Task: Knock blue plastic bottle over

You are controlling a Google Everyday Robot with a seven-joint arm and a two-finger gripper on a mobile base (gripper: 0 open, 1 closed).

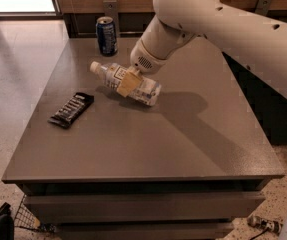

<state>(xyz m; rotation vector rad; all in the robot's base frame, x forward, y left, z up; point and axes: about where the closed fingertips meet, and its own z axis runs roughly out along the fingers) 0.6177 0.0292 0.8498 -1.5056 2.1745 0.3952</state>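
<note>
The blue plastic bottle point(143, 88), clear with a white cap and a white label, lies nearly flat on the grey table point(133, 144). Its cap points to the far left and seems slightly raised. My gripper point(128, 82) reaches down from the white arm point(208, 19) and sits around the bottle's middle. One tan finger point(125, 85) lies across the front of the bottle, and the other is hidden behind it. The gripper is opening around the bottle.
A dark-blue soda can point(106, 35) stands upright at the table's far edge, behind the bottle. A black snack bar packet point(71, 109) lies flat at the left. The arm casts a shadow to the right of the bottle. A dark cabinet stands to the right.
</note>
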